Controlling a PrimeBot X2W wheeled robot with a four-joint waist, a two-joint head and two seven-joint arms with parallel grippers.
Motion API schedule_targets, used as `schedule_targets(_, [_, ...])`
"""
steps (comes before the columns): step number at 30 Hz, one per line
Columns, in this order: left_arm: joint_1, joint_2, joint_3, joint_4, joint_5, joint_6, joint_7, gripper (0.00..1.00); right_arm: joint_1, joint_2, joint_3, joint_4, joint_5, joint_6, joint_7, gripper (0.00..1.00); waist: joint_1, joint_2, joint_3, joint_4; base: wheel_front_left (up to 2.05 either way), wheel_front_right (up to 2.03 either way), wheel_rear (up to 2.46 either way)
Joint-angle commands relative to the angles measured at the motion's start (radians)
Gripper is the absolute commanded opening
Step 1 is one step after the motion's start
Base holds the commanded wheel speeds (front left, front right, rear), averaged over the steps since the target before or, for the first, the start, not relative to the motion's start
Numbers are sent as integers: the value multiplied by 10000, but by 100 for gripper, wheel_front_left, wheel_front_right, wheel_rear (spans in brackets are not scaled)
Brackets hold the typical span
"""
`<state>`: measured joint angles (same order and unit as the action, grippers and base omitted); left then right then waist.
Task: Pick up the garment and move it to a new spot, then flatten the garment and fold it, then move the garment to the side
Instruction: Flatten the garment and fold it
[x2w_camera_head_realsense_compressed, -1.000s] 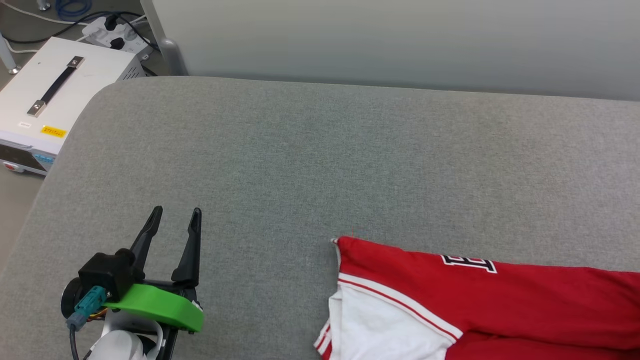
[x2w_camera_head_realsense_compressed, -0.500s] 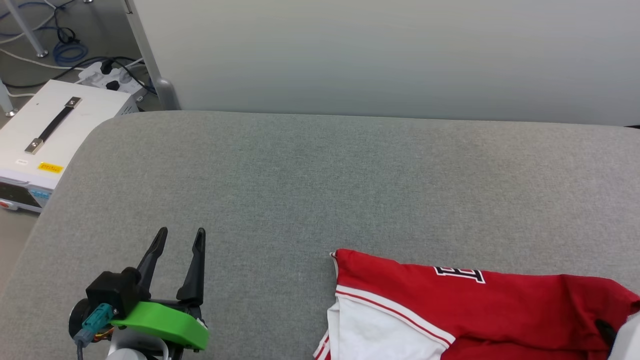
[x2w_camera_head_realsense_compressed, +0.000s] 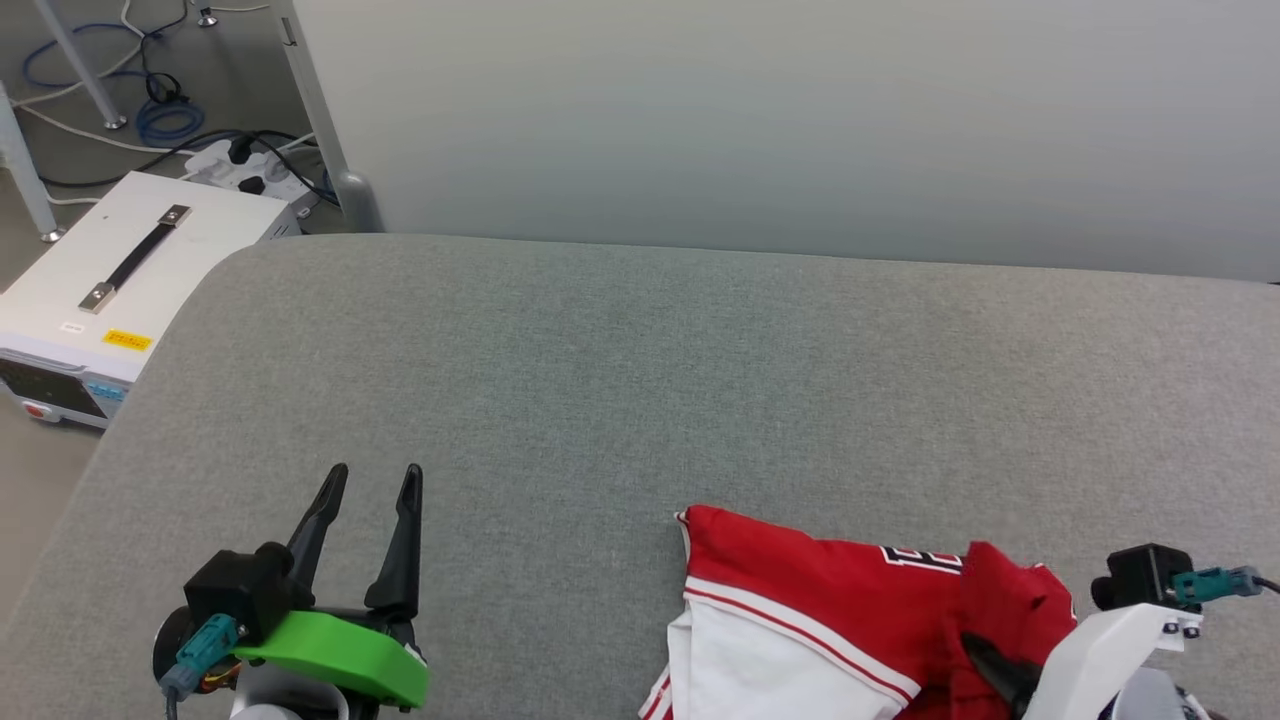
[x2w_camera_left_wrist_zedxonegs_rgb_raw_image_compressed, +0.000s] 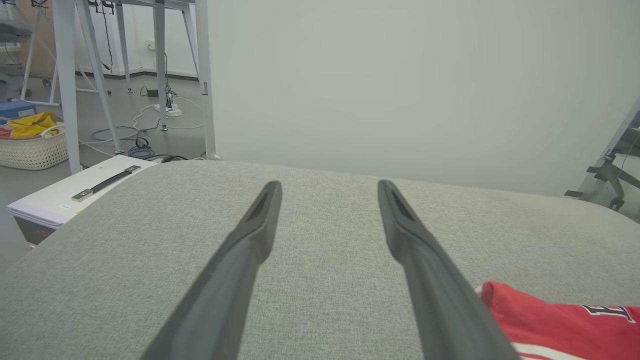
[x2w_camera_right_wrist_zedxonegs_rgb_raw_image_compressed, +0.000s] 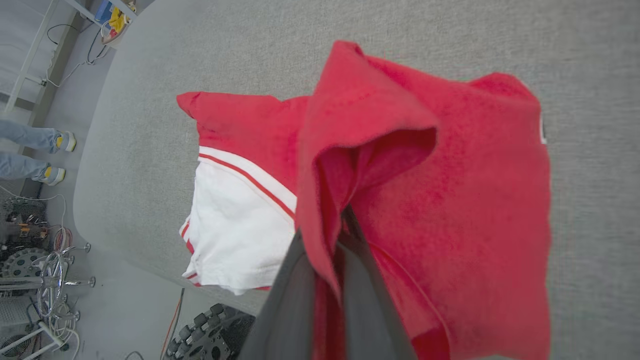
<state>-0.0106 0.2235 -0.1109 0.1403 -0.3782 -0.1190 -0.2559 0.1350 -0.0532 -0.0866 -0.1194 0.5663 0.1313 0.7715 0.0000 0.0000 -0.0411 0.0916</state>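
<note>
The garment (x2w_camera_head_realsense_compressed: 800, 590), a red jersey with a white sleeve (x2w_camera_head_realsense_compressed: 760, 670) and black lettering, lies on the grey table (x2w_camera_head_realsense_compressed: 640, 380) at the front right. My right gripper (x2w_camera_head_realsense_compressed: 985, 655) is shut on a fold of its red cloth, lifted and bunched over the flat part. In the right wrist view the right gripper (x2w_camera_right_wrist_zedxonegs_rgb_raw_image_compressed: 345, 220) pinches the garment (x2w_camera_right_wrist_zedxonegs_rgb_raw_image_compressed: 450, 200), which drapes over both fingers, with the white sleeve (x2w_camera_right_wrist_zedxonegs_rgb_raw_image_compressed: 235, 225) to the left. My left gripper (x2w_camera_head_realsense_compressed: 372, 480) hovers open at the front left, well clear of the garment. In its wrist view the left gripper (x2w_camera_left_wrist_zedxonegs_rgb_raw_image_compressed: 328, 185) holds nothing, and the garment (x2w_camera_left_wrist_zedxonegs_rgb_raw_image_compressed: 550, 320) shows at the lower right.
A white box with a black handle (x2w_camera_head_realsense_compressed: 120, 270) stands on the floor off the table's left edge, with a power strip and cables (x2w_camera_head_realsense_compressed: 240, 165) behind it. A pale wall panel (x2w_camera_head_realsense_compressed: 800, 120) backs the table. A person's feet (x2w_camera_right_wrist_zedxonegs_rgb_raw_image_compressed: 50, 155) stand on the floor beyond the table.
The head camera has shifted. My right gripper has come in from the lower right, drawing the garment's red right part leftward into a raised fold. The left gripper stays open in place.
</note>
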Motion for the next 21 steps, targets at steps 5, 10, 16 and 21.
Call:
schedule_targets(5, [112,-80,2,45,73,-65,-59,100,-468,26,1109,823,1075,-6,-954,0,0,0,-109,222,0,0,0])
schedule_targets(10, [103,-5,9,63,64,-78,-59,100,-831,28,2268,1721,1633,-6,-1734,0,0,0,-121,354,0,0,0])
schedule_targets(16, [65,32,-51,86,66,-88,-59,100,-1370,28,3129,2898,2178,-6,-2598,0,0,0,-70,472,0,0,0])
schedule_targets(21, [-2,59,-124,88,60,-94,-59,100,-1970,29,3499,4024,2235,-6,-3319,100,0,0,33,545,0,0,0])
